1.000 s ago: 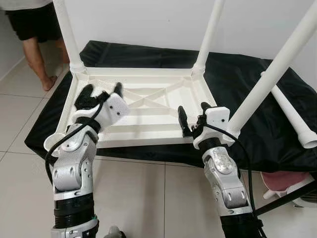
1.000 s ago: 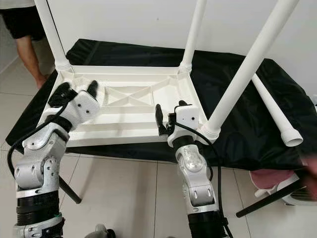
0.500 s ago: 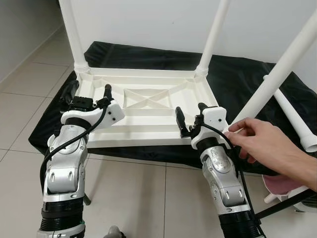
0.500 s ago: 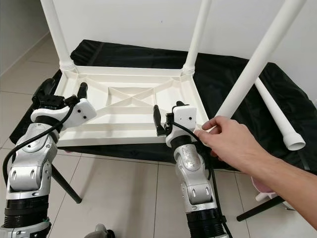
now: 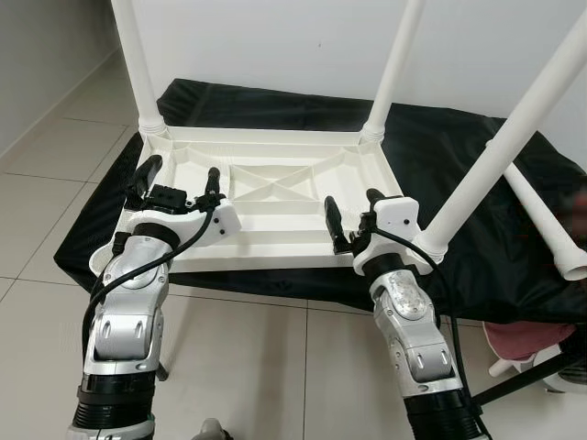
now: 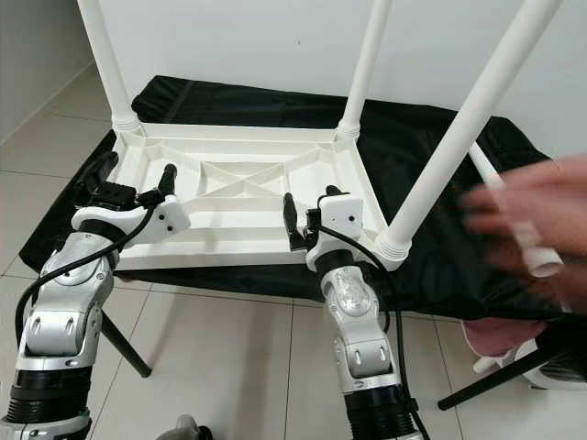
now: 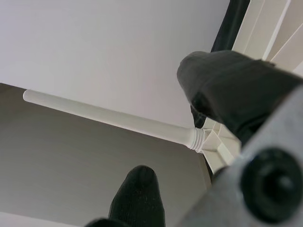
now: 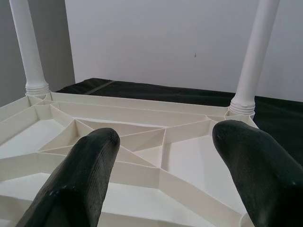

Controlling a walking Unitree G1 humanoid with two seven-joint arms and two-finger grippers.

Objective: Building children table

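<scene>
Left eye view has the white children's table (image 5: 275, 183) lying upside down on a black cloth (image 5: 440, 156), ribbed underside up. Three legs are screwed in: one at the far left corner (image 5: 138, 64), one at the far right corner (image 5: 394, 64), and one at the near right corner (image 5: 514, 137) rising up and to the right. A fourth leg (image 5: 541, 220) lies loose on the cloth to the right of the table.

The left gripper (image 5: 177, 180) hovers over the table's near left part, fingers spread apart and holding nothing; the left wrist view looks past its fingers (image 7: 137, 194) at the far left leg. The right gripper (image 5: 350, 213) sits at the table's near edge, just beside the near right leg's base, also spread wide and empty.

Right eye view catches a person's blurred hand (image 6: 523, 229) over the loose leg.
</scene>
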